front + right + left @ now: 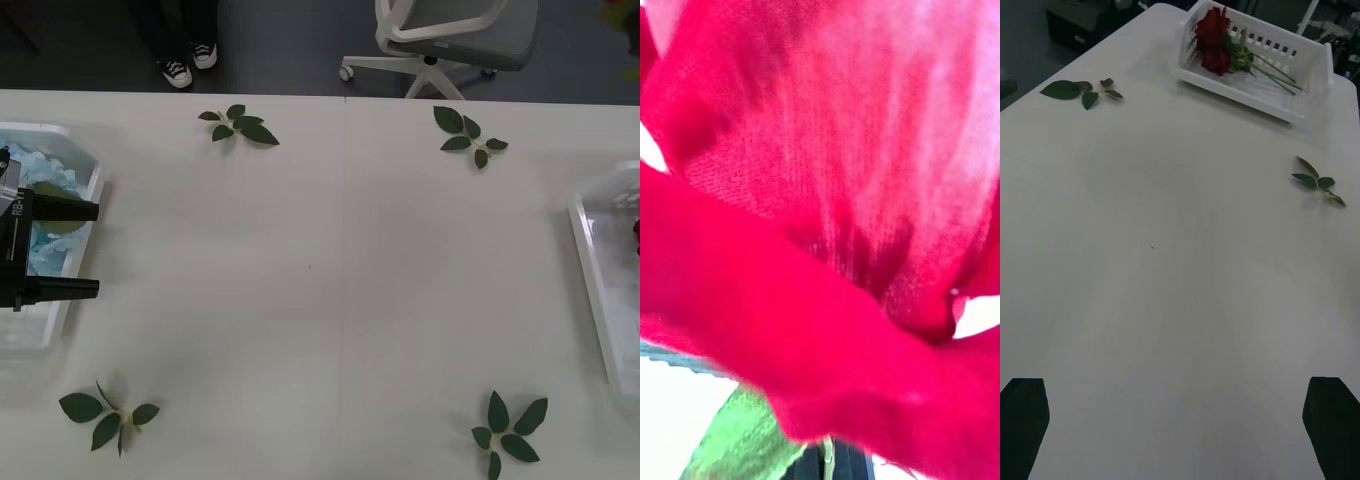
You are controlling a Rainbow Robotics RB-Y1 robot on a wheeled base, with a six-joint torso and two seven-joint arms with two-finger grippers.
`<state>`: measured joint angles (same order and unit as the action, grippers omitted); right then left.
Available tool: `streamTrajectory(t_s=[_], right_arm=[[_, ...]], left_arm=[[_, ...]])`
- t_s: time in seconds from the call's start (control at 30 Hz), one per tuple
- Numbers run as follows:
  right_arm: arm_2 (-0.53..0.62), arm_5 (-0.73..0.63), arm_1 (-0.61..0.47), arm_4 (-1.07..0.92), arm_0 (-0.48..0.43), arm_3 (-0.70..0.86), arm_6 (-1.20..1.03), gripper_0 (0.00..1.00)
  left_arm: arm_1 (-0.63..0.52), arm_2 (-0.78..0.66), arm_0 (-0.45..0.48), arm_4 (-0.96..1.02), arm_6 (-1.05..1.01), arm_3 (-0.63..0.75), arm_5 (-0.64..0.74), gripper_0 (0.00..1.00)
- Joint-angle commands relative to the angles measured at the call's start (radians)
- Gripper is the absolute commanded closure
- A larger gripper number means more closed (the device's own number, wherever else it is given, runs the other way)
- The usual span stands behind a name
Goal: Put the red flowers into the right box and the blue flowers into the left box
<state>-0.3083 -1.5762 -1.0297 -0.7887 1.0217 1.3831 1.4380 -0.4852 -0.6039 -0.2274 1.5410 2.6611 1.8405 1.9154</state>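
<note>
Sorting table with both boxes loaded.

The left gripper (88, 249), fingers apart, hangs over the left box (84, 168) at the table's left edge, above the blue flowers (40, 172). The red flowers (1213, 39) lie in the right box (1306, 105) at the right edge. One red bloom presses against the right wrist camera; the right gripper is shut.

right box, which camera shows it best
The left wrist view: the whole right box with red flowers lying inside. The front view catches just its rim at the table's edge; the right wrist view shows red petals close up.
</note>
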Motion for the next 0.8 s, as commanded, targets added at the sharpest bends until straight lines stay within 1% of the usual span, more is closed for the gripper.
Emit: streamTrajectory(t_s=[0.03,0.1,0.13,0.2,0.23,0.3,0.33,0.4,0.43,0.5,0.53,0.6,0.7,0.8], right_arm=[[-0.002,0.038,-0.139,-0.052,-0.103,0.102,-0.163,1.00],[0.015,0.082,-0.228,-0.076,-0.218,0.174,-0.205,1.00],[0.023,0.100,-0.253,-0.089,-0.253,0.192,-0.211,1.00],[0.081,0.162,-0.329,-0.144,-0.394,0.240,-0.228,1.00],[0.100,0.174,-0.343,-0.155,-0.433,0.249,-0.226,1.00],[0.192,0.202,-0.369,-0.184,-0.589,0.289,-0.232,1.00],[0.221,0.206,-0.371,-0.182,-0.635,0.304,-0.235,1.00],[0.327,0.229,-0.369,-0.162,-0.801,0.366,-0.274,1.00],[0.353,0.237,-0.369,-0.155,-0.844,0.381,-0.283,1.00],[0.439,0.275,-0.366,-0.122,-0.997,0.430,-0.315,1.00],[0.456,0.286,-0.365,-0.116,-1.028,0.441,-0.321,1.00],[0.506,0.318,-0.359,-0.112,-1.117,0.453,-0.327,1.00],[0.529,0.334,-0.359,-0.113,-1.164,0.448,-0.330,1.00],[0.528,0.332,-0.354,-0.121,-1.167,0.430,-0.344,1.00]], left_arm=[[-0.035,-0.010,-0.009,0.013,0.036,0.014,0.002,0.00],[-0.035,-0.010,-0.009,0.013,0.036,0.014,0.002,0.00],[-0.035,-0.010,-0.009,0.013,0.036,0.014,0.002,0.00],[-0.035,-0.010,-0.009,0.013,0.036,0.014,0.002,0.00],[-0.035,-0.010,-0.009,0.013,0.036,0.014,0.002,0.00],[-0.035,-0.010,-0.009,0.013,0.036,0.014,0.002,0.00],[-0.035,-0.010,-0.009,0.013,0.036,0.014,0.002,0.00],[-0.035,-0.010,-0.009,0.013,0.036,0.014,0.002,0.00],[-0.035,-0.010,-0.009,0.013,0.036,0.014,0.002,0.00],[-0.035,-0.010,-0.009,0.013,0.036,0.014,0.002,0.00],[-0.035,-0.010,-0.009,0.013,0.036,0.014,0.002,0.00],[-0.035,-0.010,-0.009,0.013,0.036,0.014,0.002,0.00],[-0.035,-0.010,-0.009,0.013,0.036,0.014,0.002,0.00],[-0.035,-0.010,-0.009,0.013,0.036,0.014,0.002,0.00]])
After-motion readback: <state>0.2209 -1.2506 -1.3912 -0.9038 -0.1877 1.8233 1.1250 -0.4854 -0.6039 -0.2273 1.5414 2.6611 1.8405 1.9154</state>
